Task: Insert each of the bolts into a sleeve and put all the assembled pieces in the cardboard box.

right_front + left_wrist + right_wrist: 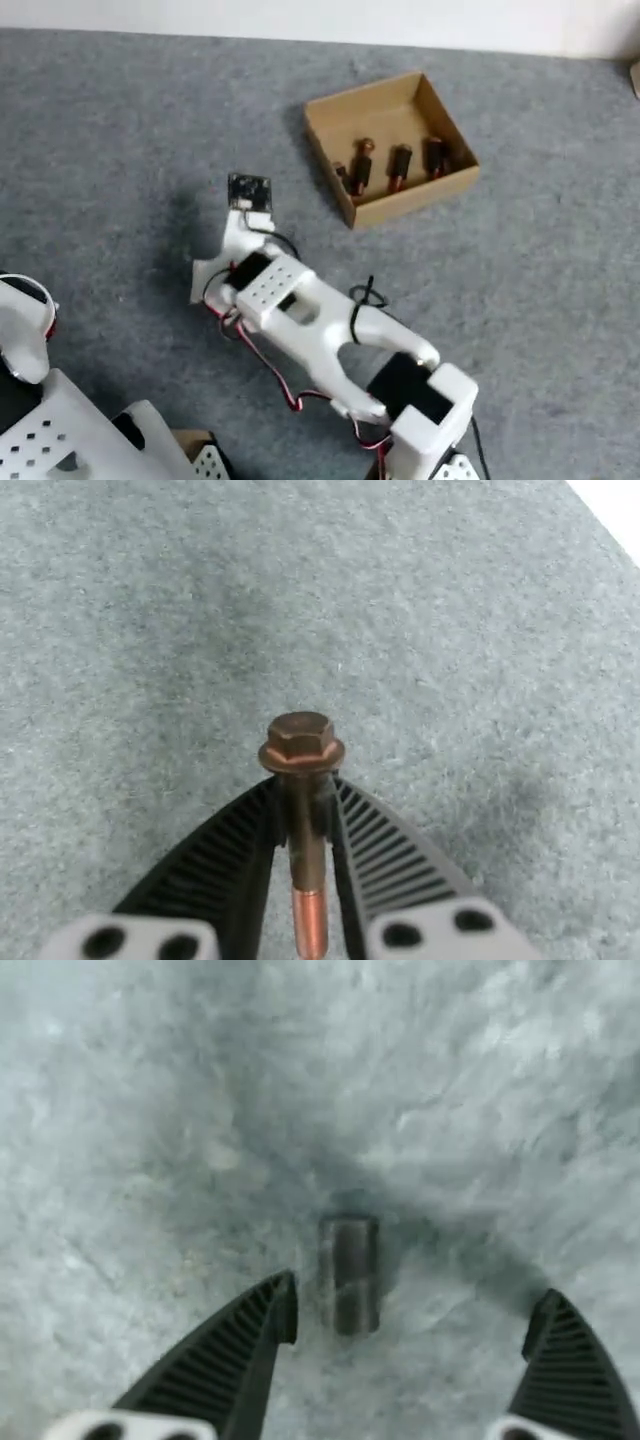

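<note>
Pinching a bolt (300,742) in your left gripper (303,790), you hold the right gripper (418,1295) spread over a probable sleeve (350,1275), mid-frame; grasp it next.

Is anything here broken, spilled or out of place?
Nothing stands out. The left gripper holds a bolt straight, a sleeve lies on the carpet under the open right gripper, and assembled pieces lie inside the cardboard box.

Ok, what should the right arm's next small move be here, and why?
Probably lower the right pincer and close it on the sleeve: it hangs open above the sleeve, which lies ungrasped inside its gap, while the left pincer holds a bolt.
</note>
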